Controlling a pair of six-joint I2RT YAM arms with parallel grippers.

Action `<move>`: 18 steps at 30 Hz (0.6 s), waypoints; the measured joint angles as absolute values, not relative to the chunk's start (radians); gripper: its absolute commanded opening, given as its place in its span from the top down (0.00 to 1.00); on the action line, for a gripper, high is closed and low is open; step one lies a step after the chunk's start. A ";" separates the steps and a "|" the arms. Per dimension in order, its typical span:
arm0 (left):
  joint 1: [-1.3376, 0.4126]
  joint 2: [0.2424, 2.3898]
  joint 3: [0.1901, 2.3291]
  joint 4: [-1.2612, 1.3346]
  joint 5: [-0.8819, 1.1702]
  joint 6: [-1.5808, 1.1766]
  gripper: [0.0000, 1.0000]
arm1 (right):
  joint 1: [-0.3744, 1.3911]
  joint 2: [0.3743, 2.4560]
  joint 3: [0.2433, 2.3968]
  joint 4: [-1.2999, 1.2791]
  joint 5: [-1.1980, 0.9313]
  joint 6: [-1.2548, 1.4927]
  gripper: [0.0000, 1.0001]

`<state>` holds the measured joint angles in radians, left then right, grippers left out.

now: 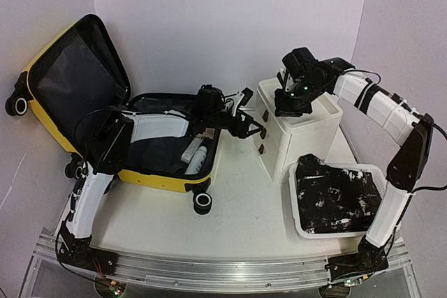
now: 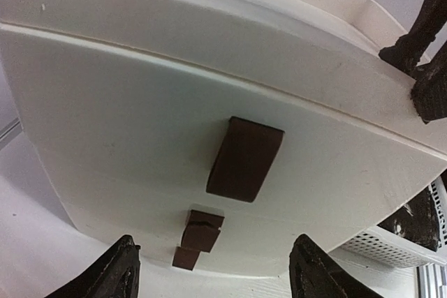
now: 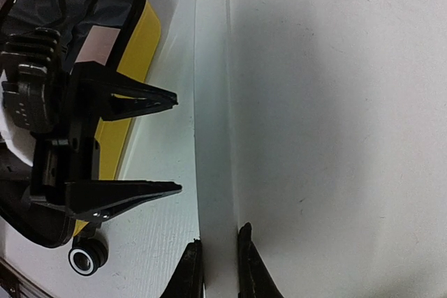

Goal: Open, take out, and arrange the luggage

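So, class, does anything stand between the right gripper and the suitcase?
Yes. The right gripper pinches the cabinet's top edge. The open left gripper hangs in the gap between the cabinet's drawer front and the suitcase, squarely on that path. The left arm also lies across the open suitcase.

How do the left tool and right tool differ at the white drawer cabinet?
The left tool is open, fingers wide apart, holding nothing; the right tool is shut on the top rim of the white plastic three-drawer cabinet. The left tool faces the drawer fronts' brown handles from the side; the right tool reaches it from above. Both are black and two-fingered.
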<state>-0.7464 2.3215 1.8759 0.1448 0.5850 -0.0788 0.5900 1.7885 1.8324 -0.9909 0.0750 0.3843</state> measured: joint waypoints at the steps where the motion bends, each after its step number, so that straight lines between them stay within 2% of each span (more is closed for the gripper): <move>1: -0.749 2.340 1.887 0.168 0.590 -0.075 0.30 | 0.590 1.789 1.832 -0.991 0.075 0.387 1.00; 6: -0.762 2.395 1.943 0.228 0.593 -0.057 0.40 | 0.593 1.789 1.833 -0.990 0.076 0.392 1.00; 10: -0.772 2.416 1.988 0.257 0.591 -0.053 0.54 | 0.596 1.790 1.835 -0.990 0.080 0.395 1.00; 18: -0.773 2.420 2.007 0.282 0.585 -0.049 0.96 | 0.601 1.793 1.837 -0.991 0.095 0.396 1.00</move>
